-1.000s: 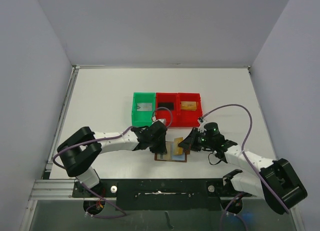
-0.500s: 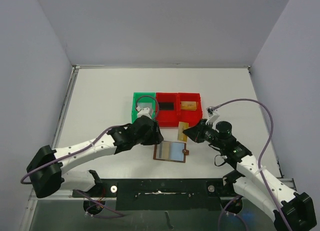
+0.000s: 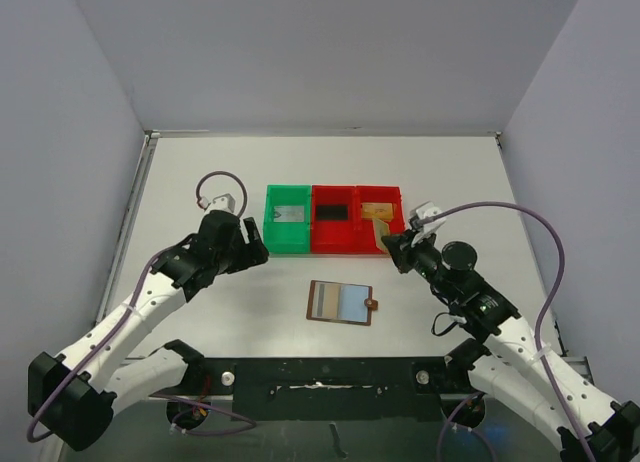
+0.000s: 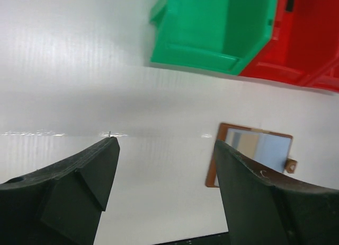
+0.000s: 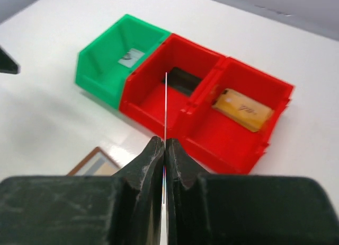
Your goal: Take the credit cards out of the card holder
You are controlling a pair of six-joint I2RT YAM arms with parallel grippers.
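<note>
The card holder (image 3: 341, 303) lies open and flat on the white table, brown-rimmed with pale blue and tan inside; it also shows in the left wrist view (image 4: 254, 149). My right gripper (image 3: 387, 245) hangs just in front of the red bins, shut on a thin tan credit card (image 5: 166, 96) seen edge-on. Other credit cards lie in the bins: a gold one (image 5: 242, 108), a dark one (image 3: 332, 211) and a pale one (image 3: 288, 213). My left gripper (image 4: 164, 141) stands open and empty over bare table, left of the holder and before the green bin.
Three joined bins stand behind the holder: a green bin (image 3: 272, 232), a middle red bin (image 3: 333, 244) and a right red bin (image 3: 398, 197). Grey walls close in the table on three sides. A black rail runs along the near edge.
My left gripper has opened and drawn back to the left, away from the card holder. My right gripper has carried the tan card up from the holder toward the red bins.
</note>
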